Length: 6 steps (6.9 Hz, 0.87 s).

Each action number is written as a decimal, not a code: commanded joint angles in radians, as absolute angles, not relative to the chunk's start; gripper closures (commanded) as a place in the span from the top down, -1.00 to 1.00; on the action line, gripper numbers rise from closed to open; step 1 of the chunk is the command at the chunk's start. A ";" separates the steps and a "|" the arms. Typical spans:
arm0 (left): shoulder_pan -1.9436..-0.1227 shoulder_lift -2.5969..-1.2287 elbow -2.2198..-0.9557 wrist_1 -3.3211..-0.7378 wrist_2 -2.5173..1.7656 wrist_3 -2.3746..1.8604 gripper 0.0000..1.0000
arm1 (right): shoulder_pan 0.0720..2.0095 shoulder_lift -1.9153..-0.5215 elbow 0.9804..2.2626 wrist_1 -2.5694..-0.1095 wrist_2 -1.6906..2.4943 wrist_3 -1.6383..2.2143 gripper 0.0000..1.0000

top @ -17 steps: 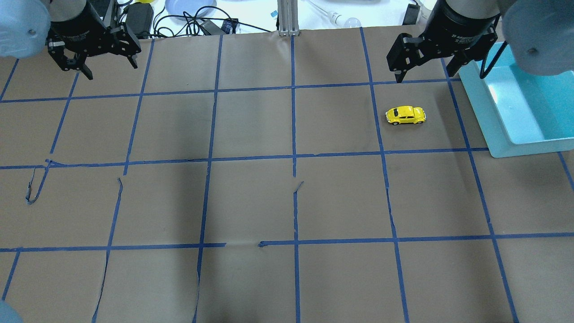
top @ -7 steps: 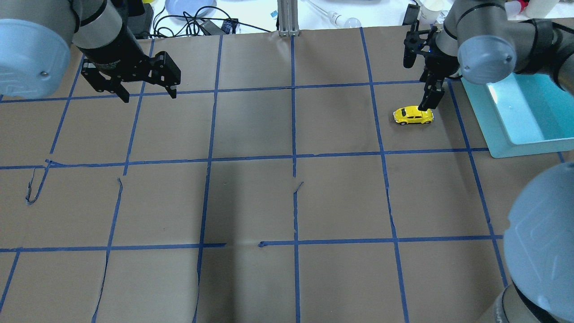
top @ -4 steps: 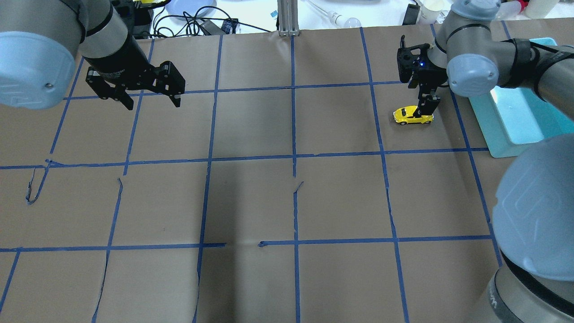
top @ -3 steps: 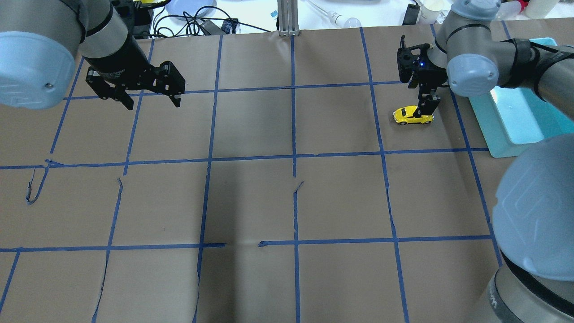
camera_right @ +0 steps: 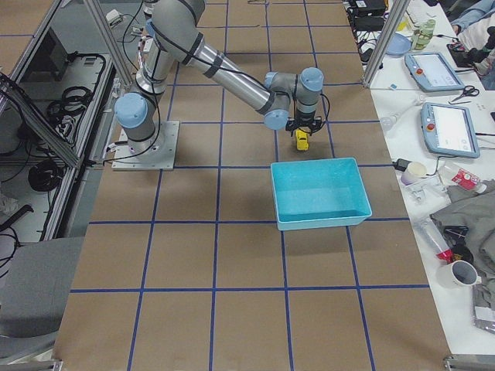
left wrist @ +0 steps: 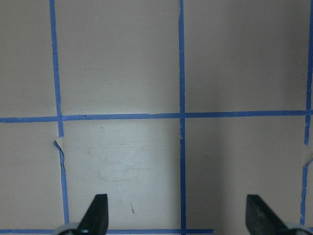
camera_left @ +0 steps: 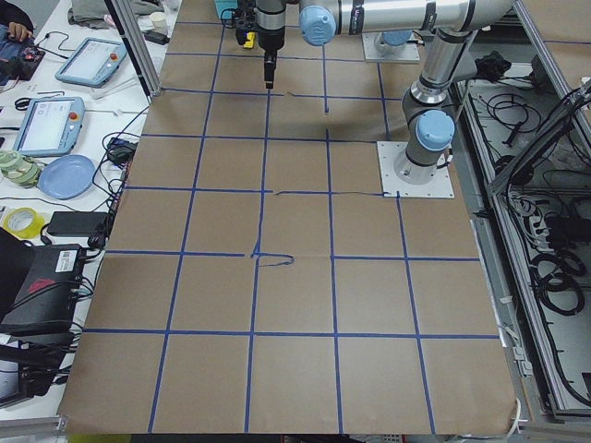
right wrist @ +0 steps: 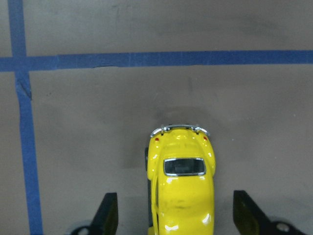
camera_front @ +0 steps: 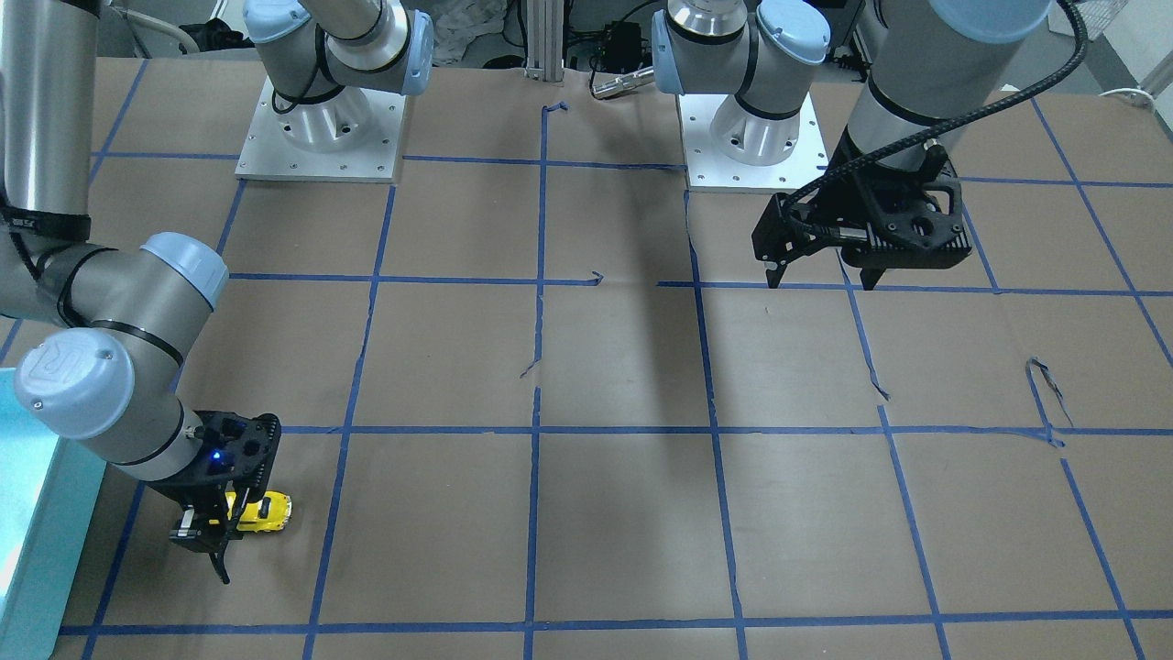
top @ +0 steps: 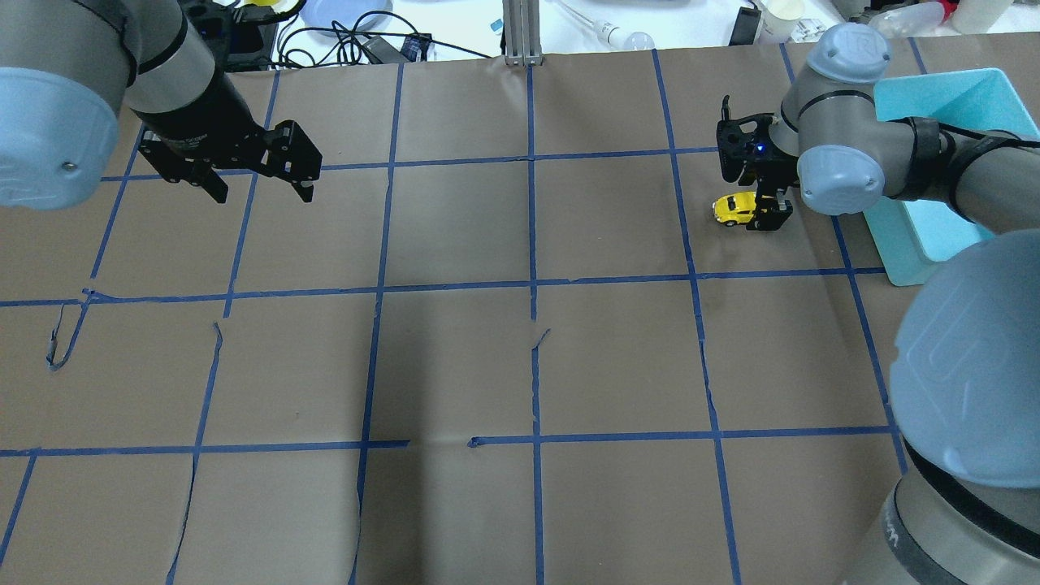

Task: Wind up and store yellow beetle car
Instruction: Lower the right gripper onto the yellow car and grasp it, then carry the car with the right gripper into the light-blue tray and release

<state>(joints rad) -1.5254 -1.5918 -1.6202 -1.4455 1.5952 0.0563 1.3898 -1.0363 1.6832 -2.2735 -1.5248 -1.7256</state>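
The yellow beetle car point(top: 734, 209) stands on its wheels on the brown paper, just left of the teal bin point(top: 959, 96). My right gripper point(top: 768, 213) is down over the car's front half and is open. In the right wrist view the car point(right wrist: 182, 186) lies between the two fingers point(right wrist: 108, 214), with a gap on each side. The front-facing view shows the same gripper point(camera_front: 224, 532) low beside the car point(camera_front: 268, 511). My left gripper point(top: 262, 188) hovers open and empty over the table's far left, with only paper below it point(left wrist: 177, 215).
The teal bin point(camera_right: 317, 193) is open-topped and holds nothing that I can see. Cables, a blue plate point(top: 341, 12) and a bulb lie beyond the paper's far edge. Blue tape lines grid the paper, torn in places.
The right gripper has turned and come down from beside the car's front until it straddles it. The car slid slightly towards the bin early on. The left gripper moved out over the table, then drifted back a little.
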 commanded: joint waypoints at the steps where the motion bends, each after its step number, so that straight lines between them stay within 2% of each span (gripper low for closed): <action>1: -1.519 -1.589 -1.621 -1.444 1.595 0.057 1.00 | 1.371 -1.045 1.692 -2.267 -1.529 -1.714 -0.72; 2: -1.519 -1.589 -1.621 -1.443 1.595 0.057 1.00 | 1.368 -1.060 1.690 -2.263 -1.523 -1.704 -0.88; 4: -1.520 -1.592 -1.623 -1.437 1.591 0.057 1.00 | 1.368 -1.132 1.665 -2.203 -1.520 -1.622 -0.99; 5: -1.520 -1.592 -1.631 -1.437 1.592 0.058 1.00 | 1.367 -1.156 1.601 -2.110 -1.535 -1.618 -0.99; 6: -1.520 -1.591 -1.637 -1.430 1.591 0.057 1.00 | 1.326 -1.161 1.483 -1.944 -1.558 -1.623 -0.99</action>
<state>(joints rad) -1.5200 -1.5915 -1.6295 -1.4360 1.5917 0.0574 1.3569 -1.1436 1.5935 -2.1034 -1.5368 -1.6283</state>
